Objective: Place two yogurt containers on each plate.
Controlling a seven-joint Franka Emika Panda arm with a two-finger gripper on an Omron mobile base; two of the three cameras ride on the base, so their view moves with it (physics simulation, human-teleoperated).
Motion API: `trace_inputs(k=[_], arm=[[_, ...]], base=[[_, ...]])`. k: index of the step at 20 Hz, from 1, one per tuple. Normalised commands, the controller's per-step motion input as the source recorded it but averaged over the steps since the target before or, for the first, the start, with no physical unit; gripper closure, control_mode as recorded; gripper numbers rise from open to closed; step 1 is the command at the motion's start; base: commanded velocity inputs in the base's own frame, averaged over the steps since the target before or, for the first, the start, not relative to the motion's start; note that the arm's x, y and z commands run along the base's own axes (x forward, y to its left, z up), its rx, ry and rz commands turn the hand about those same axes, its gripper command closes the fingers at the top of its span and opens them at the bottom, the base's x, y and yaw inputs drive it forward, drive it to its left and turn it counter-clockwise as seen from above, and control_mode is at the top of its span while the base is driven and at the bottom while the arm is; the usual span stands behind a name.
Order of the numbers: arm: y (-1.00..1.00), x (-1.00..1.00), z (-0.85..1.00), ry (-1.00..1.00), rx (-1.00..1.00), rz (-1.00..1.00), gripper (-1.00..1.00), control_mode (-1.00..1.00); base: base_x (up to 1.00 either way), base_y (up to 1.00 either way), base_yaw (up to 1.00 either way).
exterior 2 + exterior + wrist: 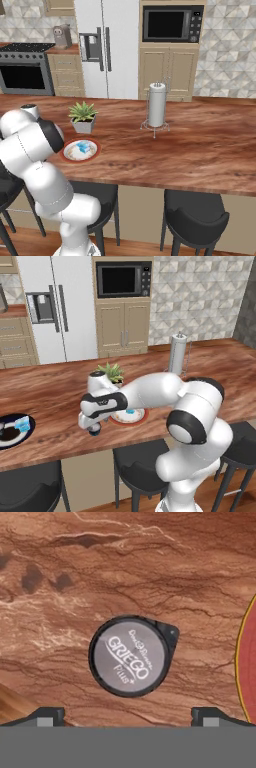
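The end effector [128,717] is released, its fingers wide apart, and it looks straight down at a dark round yogurt container [131,656] with a pale lid, probably to line up for a grasp. This cup stands on the worktop [55,401] just beside the red-rimmed plate [142,419]. That plate carries one light blue cup [83,148], so it seems to need one more.
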Motion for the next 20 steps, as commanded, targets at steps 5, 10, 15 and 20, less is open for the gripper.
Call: trace_inputs(k=[5, 10, 15, 20], arm=[[0.13, 0.05, -0.05, 0.00, -0.02, 0.00, -1.00, -1.00], [0.11, 0.18, -0.10, 0.00, -0.01, 0.00, -1.00, -1.00], [0.09, 0.13, -0.16, 0.00, -0.01, 0.00, -1.00, -1.00], [0.03, 0.01, -0.08, 0.00, -0.02, 0.00, -1.00, -1.00]], base=[[0.00, 0.00, 0.00], [0.00, 0.00, 0.00], [0.00, 0.00, 0.00], [0.00, 0.00, 0.00]])
